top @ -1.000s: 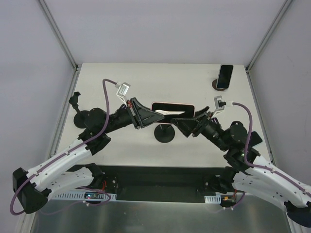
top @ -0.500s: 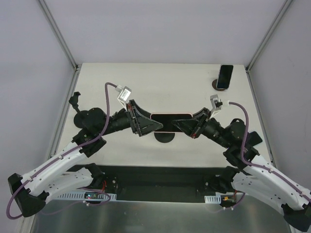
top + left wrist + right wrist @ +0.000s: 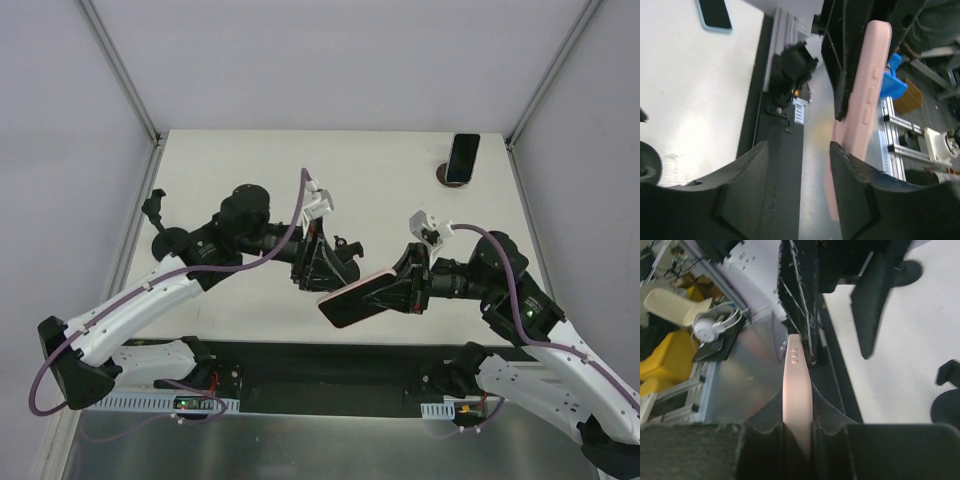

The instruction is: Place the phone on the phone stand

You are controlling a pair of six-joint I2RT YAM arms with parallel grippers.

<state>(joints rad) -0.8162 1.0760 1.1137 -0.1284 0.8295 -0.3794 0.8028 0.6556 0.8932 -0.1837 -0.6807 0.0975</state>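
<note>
My right gripper (image 3: 396, 290) is shut on the pink-cased phone (image 3: 350, 298) by one end. The phone hangs tilted above the table's near edge. In the right wrist view the phone (image 3: 796, 380) stands edge-on between my fingers. My left gripper (image 3: 318, 280) is open right beside the phone's free end, with nothing between its fingers. In the left wrist view the phone (image 3: 867, 95) lies just outside the right-hand finger (image 3: 852, 200). A black piece that looks like the phone stand (image 3: 346, 252) shows behind the left gripper; its base is hidden.
A second black stand (image 3: 163, 240) sits at the table's left edge. A dark phone (image 3: 462, 158) rests on a round stand at the far right corner. The black base rail (image 3: 320, 375) runs along the near edge under the phone.
The left gripper has let go of the phone and opened, and its arm has swung towards the middle. The right gripper has shut on the phone and pulled it nearer, tilted.
</note>
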